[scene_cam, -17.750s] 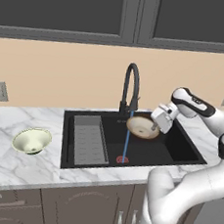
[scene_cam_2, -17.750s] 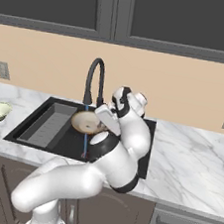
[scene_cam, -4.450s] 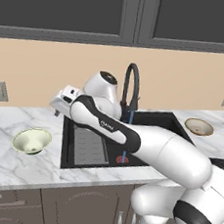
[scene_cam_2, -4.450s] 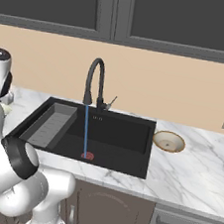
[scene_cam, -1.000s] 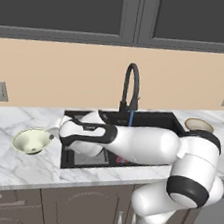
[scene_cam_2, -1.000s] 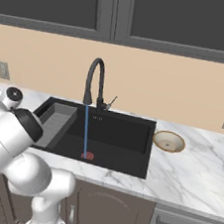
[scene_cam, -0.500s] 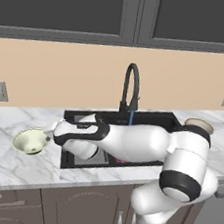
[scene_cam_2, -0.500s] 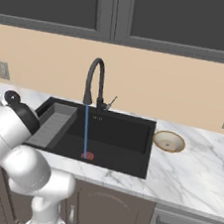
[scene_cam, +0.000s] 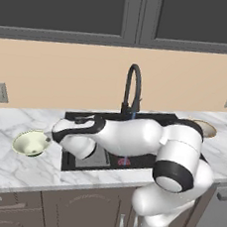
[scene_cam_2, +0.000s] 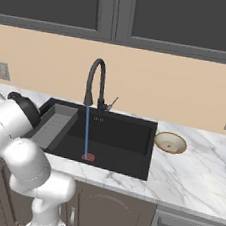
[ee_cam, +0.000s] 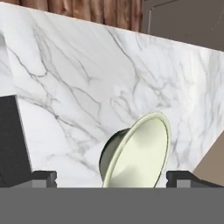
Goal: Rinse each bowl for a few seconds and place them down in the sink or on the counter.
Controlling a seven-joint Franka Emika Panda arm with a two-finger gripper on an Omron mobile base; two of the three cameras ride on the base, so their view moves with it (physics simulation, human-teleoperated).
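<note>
Pale cream-green bowl (scene_cam: 30, 142), probably light, rigid and slick, sits on the marble counter (scene_cam: 9, 168) at left of the left base view; your gripper (ee_cam: 111, 177) is still short of it, jaws spread, so pinch its thin rim.

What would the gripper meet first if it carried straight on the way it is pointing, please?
Most likely the pale cream-green bowl on the counter: it lies beyond the open jaws of the gripper, though how far ahead is unclear.
</note>
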